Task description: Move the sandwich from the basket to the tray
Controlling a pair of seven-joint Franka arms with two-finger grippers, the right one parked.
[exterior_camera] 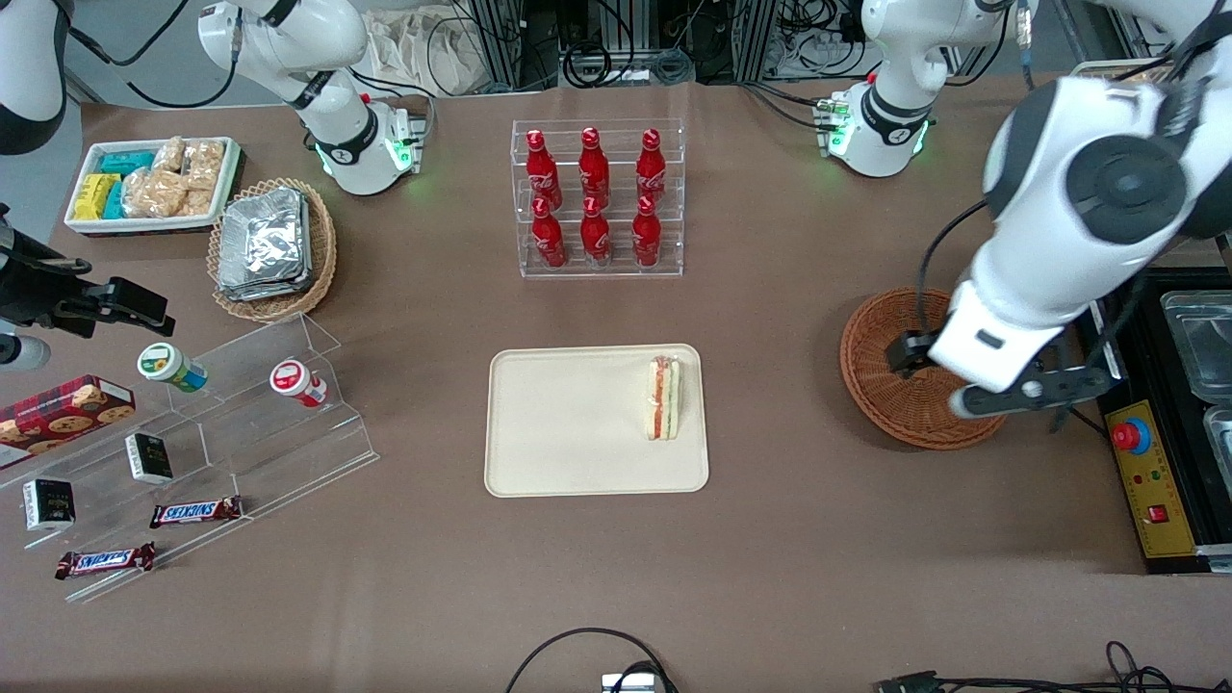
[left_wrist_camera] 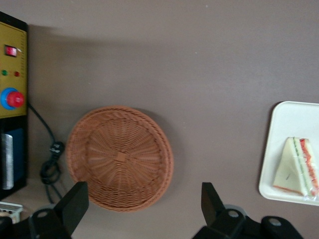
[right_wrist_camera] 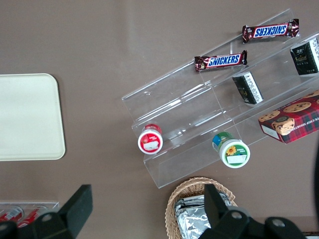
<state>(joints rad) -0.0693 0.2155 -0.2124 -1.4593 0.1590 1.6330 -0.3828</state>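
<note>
Sandwich (exterior_camera: 663, 397) on tray (exterior_camera: 568, 423); open claw (left_wrist_camera: 144, 206) above basket (left_wrist_camera: 120, 158) (apparently empty).

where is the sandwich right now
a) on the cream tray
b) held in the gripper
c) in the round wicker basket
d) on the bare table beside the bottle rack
a: the sandwich lies on the tray, the basket is empty, and the gripper is above the basket, open, holding nothing.

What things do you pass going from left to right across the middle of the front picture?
Clear stand with cups → tray → sandwich on the tray → basket → gripper above the basket's edge, jaws open and empty → yellow control box.
</note>
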